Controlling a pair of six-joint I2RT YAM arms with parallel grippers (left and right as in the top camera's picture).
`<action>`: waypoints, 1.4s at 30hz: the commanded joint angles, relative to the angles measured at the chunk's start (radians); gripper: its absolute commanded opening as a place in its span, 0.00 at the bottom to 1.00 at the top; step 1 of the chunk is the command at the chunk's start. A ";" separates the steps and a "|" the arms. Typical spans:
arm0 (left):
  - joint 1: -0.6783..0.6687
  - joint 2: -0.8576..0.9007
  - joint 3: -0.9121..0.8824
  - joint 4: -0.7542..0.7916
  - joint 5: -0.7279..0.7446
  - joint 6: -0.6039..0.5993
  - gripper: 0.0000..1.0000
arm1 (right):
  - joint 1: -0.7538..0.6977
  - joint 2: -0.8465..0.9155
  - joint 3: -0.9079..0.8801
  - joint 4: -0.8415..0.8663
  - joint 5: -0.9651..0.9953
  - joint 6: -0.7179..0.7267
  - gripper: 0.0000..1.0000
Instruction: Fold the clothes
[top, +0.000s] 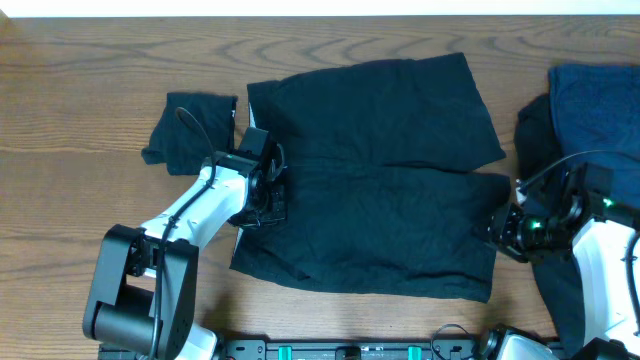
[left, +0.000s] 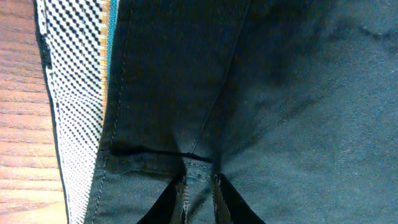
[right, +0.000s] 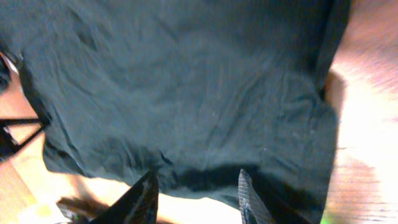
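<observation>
The clothes (top: 380, 190) in work, a black garment, lie flat at the centre of the tabletop (top: 80, 110). The left tool (left: 200, 202) stands nearly closed astride the waistband loop (left: 198, 169); a grip cannot be confirmed. The right tool (right: 196, 190) is released at the hem edge (right: 199, 167). Seat both tools fully on the cloth before lifting, then fold evenly.
</observation>
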 joint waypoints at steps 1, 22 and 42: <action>0.002 0.001 -0.006 -0.001 -0.012 0.008 0.17 | 0.013 -0.006 -0.036 -0.001 -0.014 -0.011 0.26; 0.002 -0.224 0.058 -0.039 0.092 -0.015 0.06 | 0.115 -0.006 -0.218 0.128 0.261 0.269 0.01; 0.002 -0.229 0.053 -0.254 -0.158 -0.150 0.07 | 0.154 0.005 -0.037 -0.038 0.287 0.297 0.20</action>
